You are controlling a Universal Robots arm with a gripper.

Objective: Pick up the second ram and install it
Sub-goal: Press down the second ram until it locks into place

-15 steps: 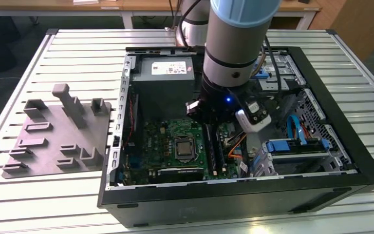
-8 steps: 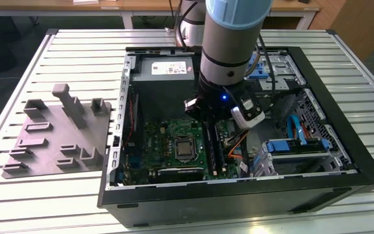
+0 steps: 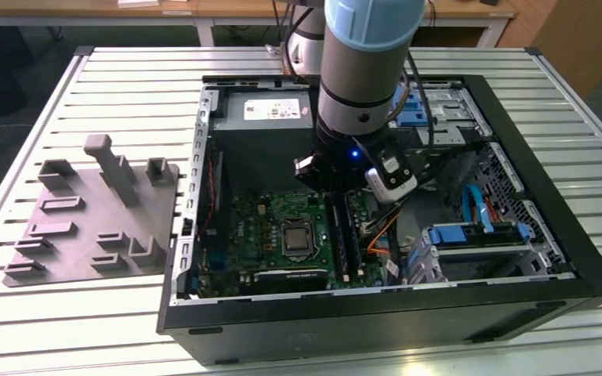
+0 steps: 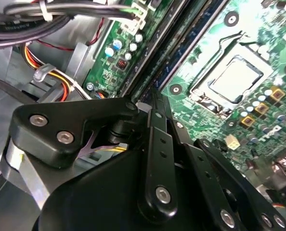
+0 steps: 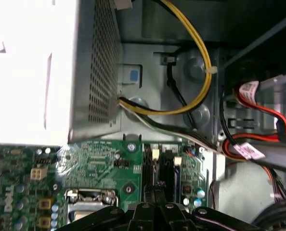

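Note:
Inside the open computer case (image 3: 510,235), my gripper (image 3: 329,188) hangs low over the green motherboard (image 3: 270,223). Its black fingers are together, tips down at the far end of the memory slots beside the processor socket (image 4: 237,77). Two long dark sticks stand side by side in those slots. The one under my fingertips (image 4: 155,98) is the second ram (image 3: 335,235), running away from the tips in both wrist views (image 4: 181,48) (image 5: 156,166). I see nothing between the fingers of my gripper (image 5: 155,190).
A grey slotted holder block (image 3: 92,215) lies on the slatted table at the exterior view's left. The power supply (image 5: 32,72) sits at the case's far end. Yellow, red and black cables (image 5: 201,62) and blue drive bays (image 3: 469,235) crowd the exterior view's right of the board.

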